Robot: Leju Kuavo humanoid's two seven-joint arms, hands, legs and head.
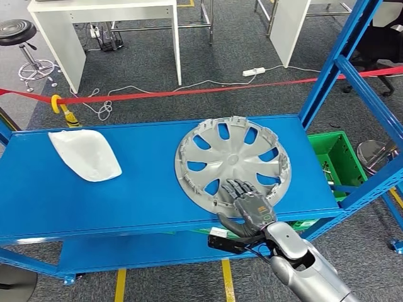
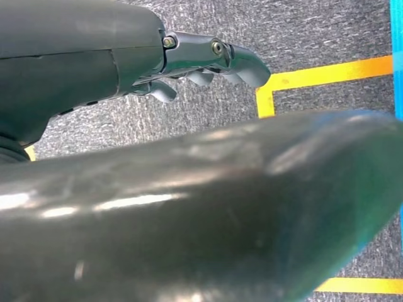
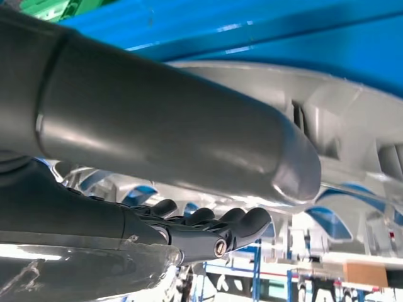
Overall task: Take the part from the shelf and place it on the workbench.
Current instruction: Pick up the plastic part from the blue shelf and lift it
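On near rim of wheel cover (image 1: 233,157), right hand (image 1: 247,204) fingers (image 1: 237,187) lie spread across top, thumb (image 3: 181,135) in front of edge, rim not yet pinched between. Wheel cover round, no long axis, lying flat, ribbed inner side up, on blue shelf (image 1: 142,182), right half. White part (image 1: 85,154) far left. Left hand (image 2: 209,60) hanging over floor, fingers loosely curled, holding nothing.

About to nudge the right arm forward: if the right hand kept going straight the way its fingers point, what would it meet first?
The right hand already lies over the near rim of the round silver plastic wheel cover on the blue metal shelf. Straight ahead lie its spokes and raised hub; whether the fingers would catch them is unclear.
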